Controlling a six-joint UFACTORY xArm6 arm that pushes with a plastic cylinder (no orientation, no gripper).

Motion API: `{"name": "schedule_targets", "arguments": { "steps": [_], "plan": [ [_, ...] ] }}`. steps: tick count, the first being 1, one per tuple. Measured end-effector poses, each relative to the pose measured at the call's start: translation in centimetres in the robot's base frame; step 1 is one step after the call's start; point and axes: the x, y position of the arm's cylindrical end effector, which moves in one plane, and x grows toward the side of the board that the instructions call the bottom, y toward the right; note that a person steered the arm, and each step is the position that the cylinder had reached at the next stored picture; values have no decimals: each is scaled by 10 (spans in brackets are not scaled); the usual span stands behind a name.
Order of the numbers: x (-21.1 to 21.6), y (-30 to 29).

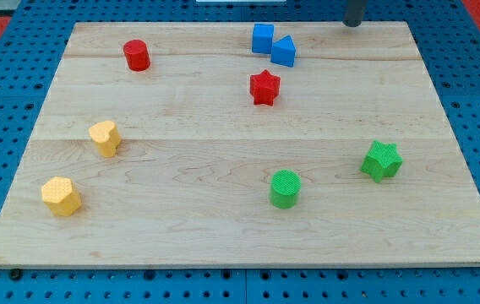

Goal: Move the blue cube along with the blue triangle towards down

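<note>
The blue cube (262, 38) sits near the view's top, just right of centre, on the wooden board (223, 228). The blue triangle (284, 51) touches its lower right side. My tip (353, 23) is at the board's top edge, to the right of both blue blocks and well apart from them. The rod runs up out of the view.
A red star (265, 87) lies just below the blue pair. A red cylinder (137, 55) is at top left. Two yellow blocks (105, 138) (61, 196) are at left. A green cylinder (285, 188) and a green star (381, 160) are at lower right.
</note>
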Motion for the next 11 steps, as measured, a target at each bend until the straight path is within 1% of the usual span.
{"name": "schedule_targets", "arguments": {
  "steps": [1, 3, 6, 7, 8, 9, 10, 11],
  "plan": [
    [0, -14],
    [0, -127],
    [1, -140],
    [2, -157],
    [10, -162],
    [51, -155],
    [50, -163],
    [51, -204]
  ]
}}
